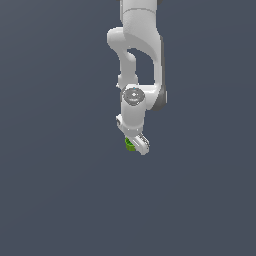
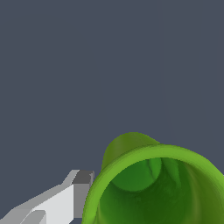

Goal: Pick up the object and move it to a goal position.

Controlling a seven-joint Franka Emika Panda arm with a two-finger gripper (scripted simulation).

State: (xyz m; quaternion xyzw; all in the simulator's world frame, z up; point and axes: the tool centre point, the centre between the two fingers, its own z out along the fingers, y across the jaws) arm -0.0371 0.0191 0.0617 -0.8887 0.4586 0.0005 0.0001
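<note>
The object, a bright green cup (image 1: 129,145), shows as a small green patch at the tip of my white gripper (image 1: 136,145) in the exterior view, partly hidden by the hand. In the wrist view the cup (image 2: 153,188) is very close and large, with its darker hollow opening turned toward the camera. One grey-tipped finger (image 2: 82,192) lies against the cup's outer wall. The other finger is out of the picture. The jaws look closed on the cup.
The white arm (image 1: 140,45) reaches in from the top of the exterior view. A plain dark grey surface (image 1: 60,190) lies all around. No goal marker shows in either view.
</note>
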